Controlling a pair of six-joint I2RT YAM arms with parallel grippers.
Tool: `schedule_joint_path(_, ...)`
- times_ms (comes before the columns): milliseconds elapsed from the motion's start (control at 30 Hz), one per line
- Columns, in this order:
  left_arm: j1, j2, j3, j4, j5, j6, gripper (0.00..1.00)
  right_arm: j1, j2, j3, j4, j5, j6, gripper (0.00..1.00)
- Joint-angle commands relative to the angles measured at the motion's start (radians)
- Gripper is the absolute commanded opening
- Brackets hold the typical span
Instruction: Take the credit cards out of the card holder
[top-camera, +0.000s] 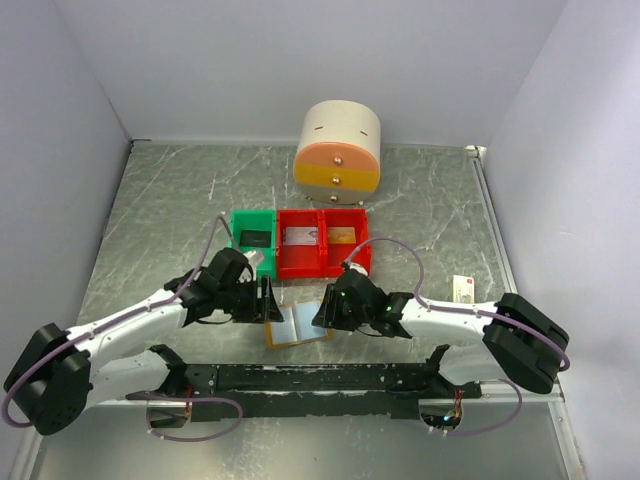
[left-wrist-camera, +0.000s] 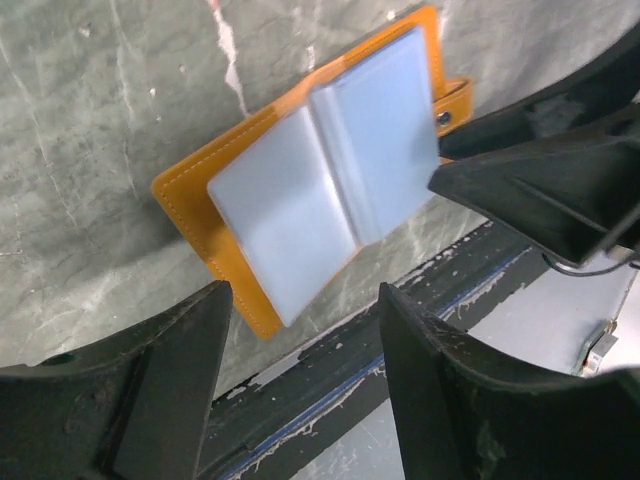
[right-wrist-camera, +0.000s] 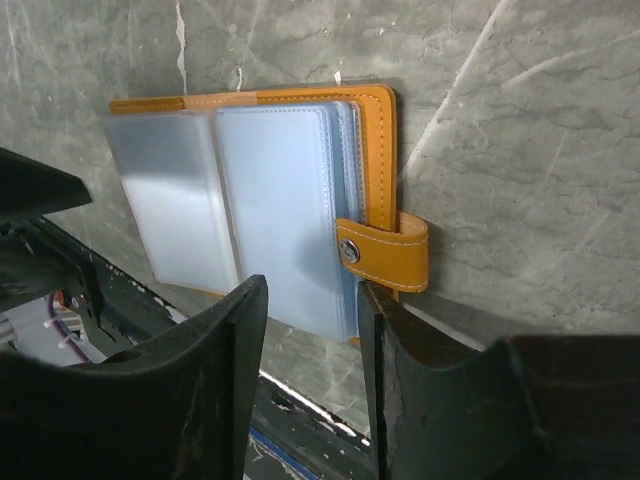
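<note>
The card holder (top-camera: 298, 323) lies open on the table between my two grippers, orange-tan outside with pale blue pockets (left-wrist-camera: 320, 190) that look empty, and a snap strap (right-wrist-camera: 385, 250) on its right side. A grey-silver credit card (top-camera: 300, 237) lies in the red bin's left compartment and a gold-orange credit card (top-camera: 341, 236) in its right one. My left gripper (top-camera: 268, 300) is open and empty at the holder's left edge (left-wrist-camera: 305, 292). My right gripper (top-camera: 322, 308) is open over the holder's right-hand pockets (right-wrist-camera: 312, 290), beside the strap; I cannot tell whether it touches them.
The red bin (top-camera: 322, 262) stands behind the holder, with a green bin (top-camera: 240, 220) holding a dark card to its left. A round cream and orange drawer unit (top-camera: 338, 150) stands at the back. A small white box (top-camera: 462, 289) lies at the right. The arms' black base rail (top-camera: 300, 378) runs just in front of the holder.
</note>
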Motion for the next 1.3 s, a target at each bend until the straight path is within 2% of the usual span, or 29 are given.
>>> schedule_joint_path(0,-0.029,0.049,-0.048,0.095,-0.037,-0.043,0.7,0.006,0.005,-0.015,0.02,0.006,0.028,0.41)
schedule_joint_path(167,-0.071,0.106,-0.069,0.157,-0.042,-0.06,0.64,0.012,0.044,-0.029,0.027,-0.008,0.048,0.41)
schedule_joint_path(333,-0.102,0.131,-0.065,0.152,-0.085,-0.083,0.48,0.024,0.077,-0.033,0.082,-0.036,0.054,0.41)
schedule_joint_path(467,-0.121,0.132,-0.044,0.118,-0.13,-0.09,0.48,0.04,0.097,-0.017,0.074,-0.021,0.059,0.41)
schedule_joint_path(600,-0.134,0.131,-0.028,0.128,-0.136,-0.09,0.4,0.042,0.11,-0.022,0.098,-0.025,0.066,0.39)
schedule_joint_path(733,-0.146,0.146,-0.008,0.121,-0.153,-0.085,0.21,0.047,0.112,-0.015,0.11,-0.022,0.062,0.22)
schedule_joint_path(867,-0.153,0.173,0.003,0.107,-0.165,-0.078,0.08,0.084,0.12,0.064,0.018,0.045,0.02,0.01)
schedule_joint_path(933,-0.157,0.182,0.008,0.101,-0.171,-0.077,0.07,0.122,0.127,0.113,-0.028,0.092,0.0,0.0)
schedule_joint_path(1100,-0.163,0.188,0.014,0.086,-0.195,-0.072,0.07,0.144,0.142,0.142,-0.036,0.096,0.018,0.0)
schedule_joint_path(1267,-0.165,0.178,0.018,0.032,-0.243,-0.065,0.07,0.145,0.113,0.115,-0.065,0.123,0.088,0.07)
